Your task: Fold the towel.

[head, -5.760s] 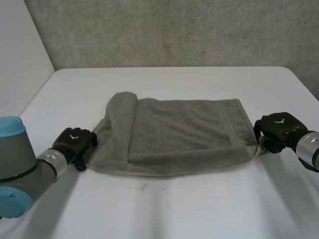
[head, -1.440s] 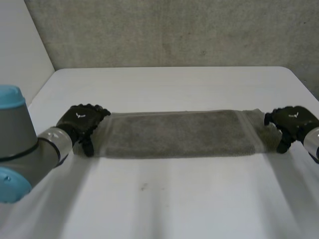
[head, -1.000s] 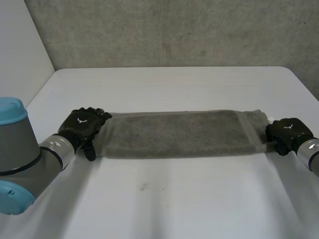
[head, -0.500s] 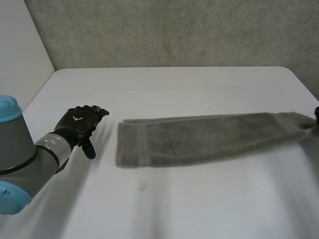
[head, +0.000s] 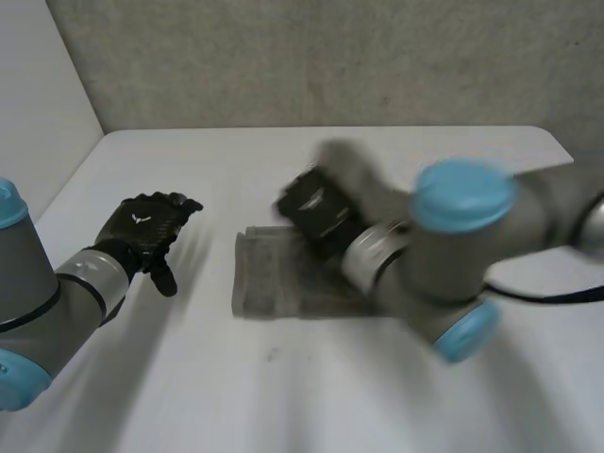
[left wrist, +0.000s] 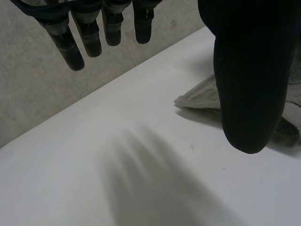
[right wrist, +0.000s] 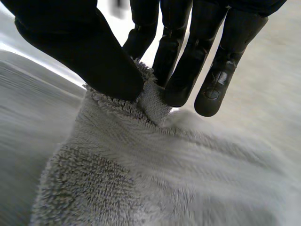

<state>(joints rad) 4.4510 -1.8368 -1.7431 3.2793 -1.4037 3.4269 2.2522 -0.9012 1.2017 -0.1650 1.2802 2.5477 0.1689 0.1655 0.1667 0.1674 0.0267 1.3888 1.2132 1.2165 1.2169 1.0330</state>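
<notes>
The grey towel [head: 269, 278] lies as a narrow folded strip in the middle of the white table. My right hand [head: 319, 213] has swung across over the strip's left part, with its arm reaching in from the right. In the right wrist view the right hand [right wrist: 84, 44] pinches an end of the towel [right wrist: 141, 160] between thumb and fingers [right wrist: 186, 61]. My left hand [head: 146, 226] hovers left of the towel, apart from it, with straight spread fingers. In the left wrist view the left hand [left wrist: 249, 70] is open and a towel corner [left wrist: 202, 96] lies beyond its thumb.
The table's left edge [head: 71, 179] meets a pale wall close to my left arm. A concrete wall [head: 330, 57] stands behind the far edge. My right arm's blue-capped joint [head: 464, 196] hangs over the table's right half.
My right hand has carried the towel's right end up and leftward over the strip, folding it across. The left hand, which let go a second ago, has stayed left of the towel.
</notes>
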